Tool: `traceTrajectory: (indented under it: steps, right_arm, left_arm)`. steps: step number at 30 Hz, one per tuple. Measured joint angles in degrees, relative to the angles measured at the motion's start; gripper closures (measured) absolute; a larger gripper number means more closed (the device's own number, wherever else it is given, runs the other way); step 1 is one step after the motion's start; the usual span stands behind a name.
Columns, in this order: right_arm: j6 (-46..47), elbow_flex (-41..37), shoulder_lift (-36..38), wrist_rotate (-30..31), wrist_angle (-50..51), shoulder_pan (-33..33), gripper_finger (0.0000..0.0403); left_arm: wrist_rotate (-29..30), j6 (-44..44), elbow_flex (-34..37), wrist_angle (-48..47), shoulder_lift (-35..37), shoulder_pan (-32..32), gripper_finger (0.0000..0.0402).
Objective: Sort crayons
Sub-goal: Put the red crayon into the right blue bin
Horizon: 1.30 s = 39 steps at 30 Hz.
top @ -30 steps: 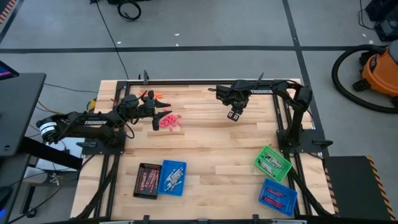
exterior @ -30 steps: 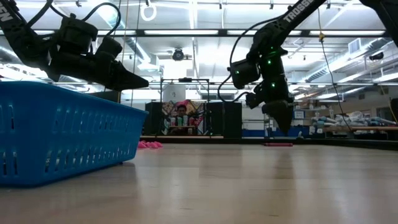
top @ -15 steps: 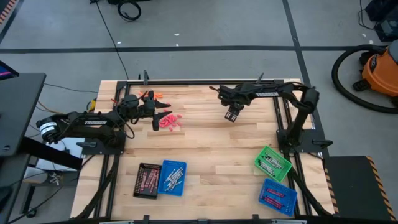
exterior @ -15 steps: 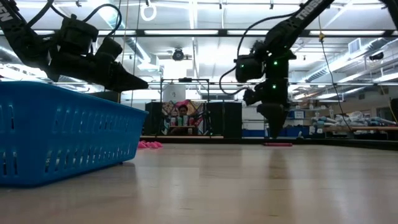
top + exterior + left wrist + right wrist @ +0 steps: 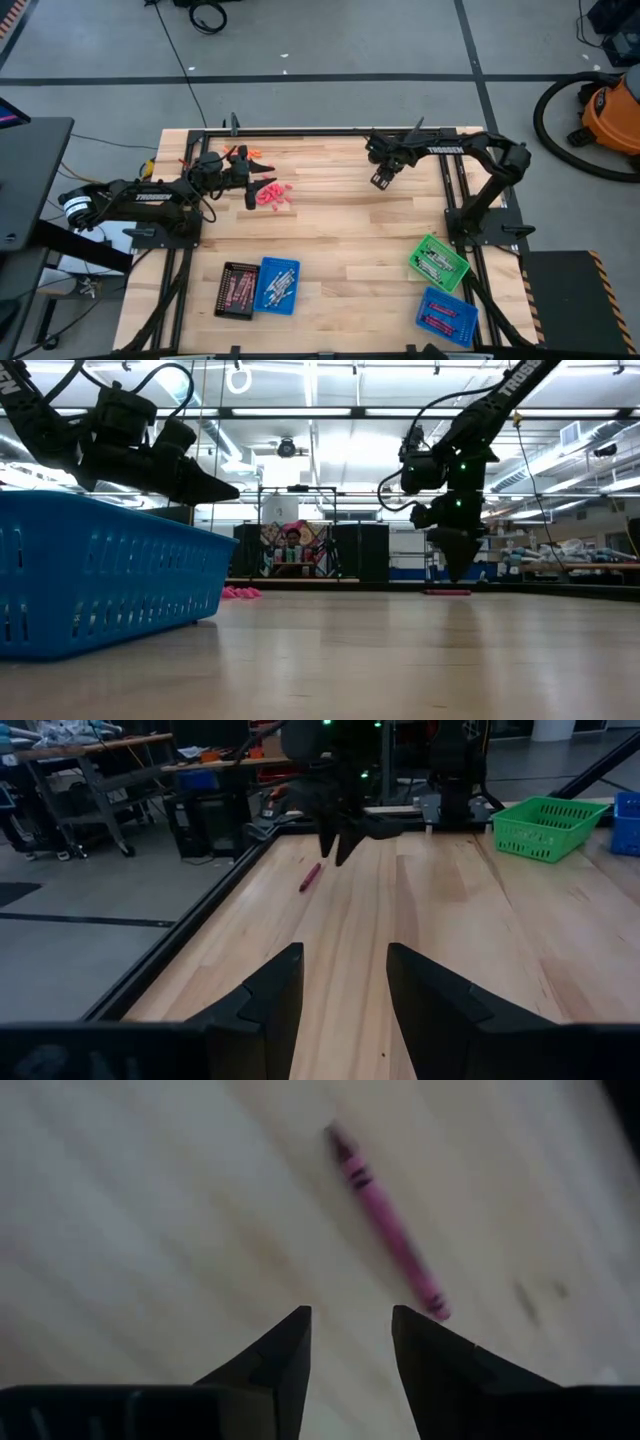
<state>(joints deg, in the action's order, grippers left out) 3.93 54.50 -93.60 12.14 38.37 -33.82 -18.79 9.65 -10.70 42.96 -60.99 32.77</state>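
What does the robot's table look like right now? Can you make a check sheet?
Surface: wooden table, bare in the middle.
Job's things: one pink crayon lying alone under the right gripper; trays hold sorted crayons.
Clutter: small pink and orange pieces by the left gripper.
Grippers: both open and empty, above the table.
Cables: black cable on the floor.
Surroundings: orange vacuum; person far behind.
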Motion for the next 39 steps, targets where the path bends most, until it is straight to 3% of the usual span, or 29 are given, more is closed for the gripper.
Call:
traceTrajectory:
  steps: [6,15,20,28,39]
  right_arm:
    - [-1.38,0.15,-1.01,-1.15,-4.57,-2.94,0.024]
    - [-3.25,0.28,-1.97,-1.26,-8.41,-6.44,0.0167]
    - [-6.8,0.22,-4.62,-3.25,-9.22,-8.4,0.0166]
    - [-7.88,0.45,-6.26,-8.8,-8.97,-9.85,0.0221]
    - [-8.23,0.33,-6.36,-12.54,-8.02,-8.75,0.038]
  left_arm:
    - [0.0,0.22,0.0,0.13,0.0,0.0,0.0246]
    - [0.0,0.22,0.0,0.22,0.0,0.0,0.0246]
    - [0.01,0.48,0.0,-0.32,0.0,0.0,0.0246]
    - [0.01,1.03,0.0,-0.37,0.0,-0.02,0.0246]
    - [0.02,1.14,0.0,-0.41,0.0,-0.02,0.0246]
